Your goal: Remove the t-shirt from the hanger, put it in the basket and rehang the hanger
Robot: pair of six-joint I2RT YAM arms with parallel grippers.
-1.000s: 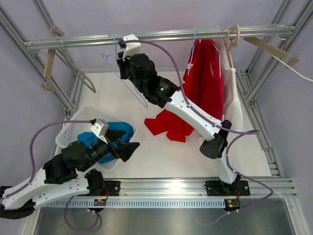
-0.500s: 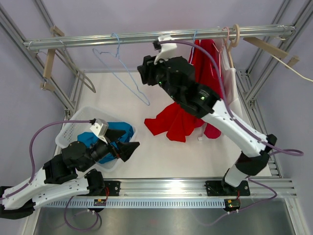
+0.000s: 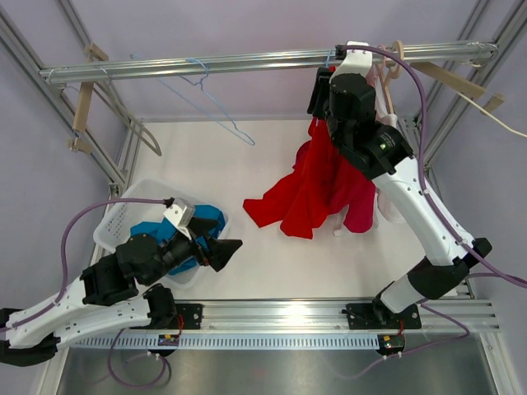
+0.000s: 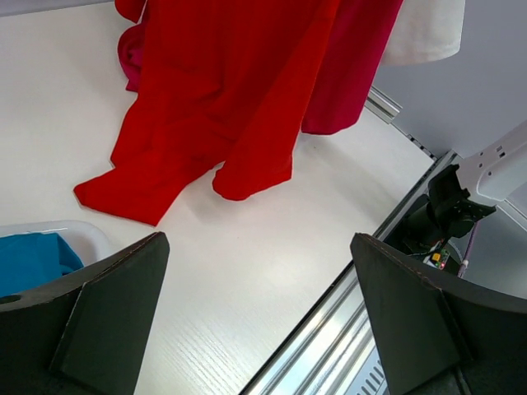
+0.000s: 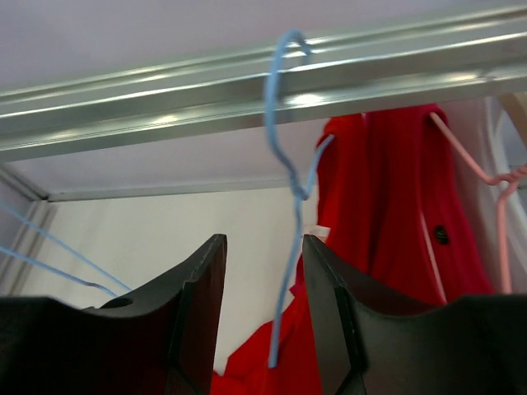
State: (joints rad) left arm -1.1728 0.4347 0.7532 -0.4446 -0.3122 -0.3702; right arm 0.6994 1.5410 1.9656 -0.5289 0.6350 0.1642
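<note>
Up at the rail (image 3: 247, 62), your right arm is stretched nearly full length, rising from its base at the near edge, bending at the elbow by the right frame, and reaching to the far right part of the bar. The right gripper (image 5: 262, 255) points nearly level with its fingers partly open, and the wrist view shows the thin wire neck of the blue hanger (image 5: 298, 189) running between them; they do not close on it. The hanger's hook sits over the rail. The red t-shirt (image 3: 317, 185) hangs below that hanger, partly hidden by the arm in the top view, and its lower part lies spread on the table (image 3: 247, 263). Your left arm lies low and folded at the near left, its forearm angled toward the middle. The left gripper (image 4: 259, 280) hovers over the right edge of the bin (image 3: 111, 234), which holds a blue cloth (image 3: 206, 220). Its fingers are spread wide and hold nothing, facing the t-shirt's hem across bare table.
</note>
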